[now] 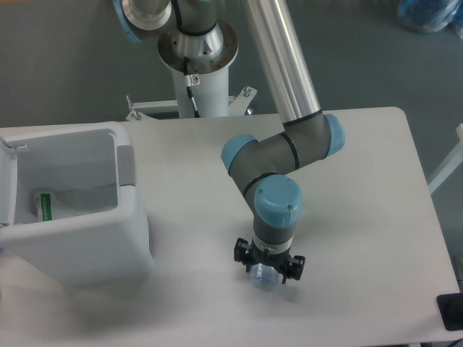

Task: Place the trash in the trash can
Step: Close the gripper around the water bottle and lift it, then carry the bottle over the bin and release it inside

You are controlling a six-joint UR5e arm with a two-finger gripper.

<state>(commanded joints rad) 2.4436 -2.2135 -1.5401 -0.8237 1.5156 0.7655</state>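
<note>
The white trash can (87,253) stands at the table's left edge, open at the top. Inside it lies a clear plastic bag (51,206) with a green-and-white strip. My gripper (266,273) hangs near the table's front middle, pointing straight down. It is shut on a clear plastic bottle (263,277), of which only a bluish translucent part shows under the fingers. The rest of the bottle is hidden by the wrist. The gripper is well to the right of the trash can.
The arm's white pedestal (199,87) stands behind the table's back edge. A dark object (450,312) sits at the front right corner. A blue thing (430,14) lies on the floor at the top right.
</note>
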